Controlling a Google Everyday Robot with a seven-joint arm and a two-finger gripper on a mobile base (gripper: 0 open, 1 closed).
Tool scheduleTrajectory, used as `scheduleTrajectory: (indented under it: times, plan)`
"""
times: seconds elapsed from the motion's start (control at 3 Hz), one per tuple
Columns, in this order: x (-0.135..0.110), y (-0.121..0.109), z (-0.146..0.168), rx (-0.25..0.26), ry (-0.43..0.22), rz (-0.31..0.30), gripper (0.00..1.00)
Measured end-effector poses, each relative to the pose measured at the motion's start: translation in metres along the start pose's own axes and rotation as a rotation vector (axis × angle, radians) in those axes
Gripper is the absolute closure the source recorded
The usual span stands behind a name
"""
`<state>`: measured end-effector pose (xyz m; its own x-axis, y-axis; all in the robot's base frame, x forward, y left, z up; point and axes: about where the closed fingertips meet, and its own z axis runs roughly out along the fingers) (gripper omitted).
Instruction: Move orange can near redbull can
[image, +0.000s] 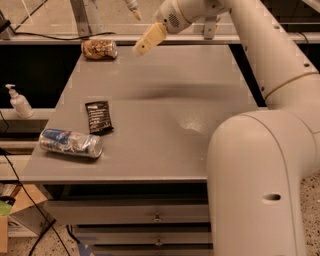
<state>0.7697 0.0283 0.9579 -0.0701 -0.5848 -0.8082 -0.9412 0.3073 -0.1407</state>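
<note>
No brand name can be read on the orange can (99, 49); only a mottled brown and cream pattern over a coppery sheen is seen; the redbull can (71, 143) is marked in silver and blue with small red spots, its lettering too blurred to be made out; pale print on the black packet (99, 117) is likewise unreadable. The orange can is laid on its side at the far left corner of the grey table (165, 105), close to the back edge; the gripper (141, 23) is held in the air just to the right of it, apart from the can; its two fingers (150, 39) are spread and nothing is held between them. The redbull can is laid on its side near the front left edge, well apart from the orange can; the packet is laid flat just behind it, between the two cans. A white pump bottle (19, 102) is stood on a ledge left of the table.
</note>
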Motion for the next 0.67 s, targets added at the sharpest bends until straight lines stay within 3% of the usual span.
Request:
scheduleTrajectory:
  times: [0.33, 0.67]
  plan:
    - [-0.0073, -0.0097, 0.0156, 0.042, 0.014, 0.018, 0.0]
    - [-0.0041, -0.0113, 0.0089, 0.068, 0.013, 0.041, 0.0]
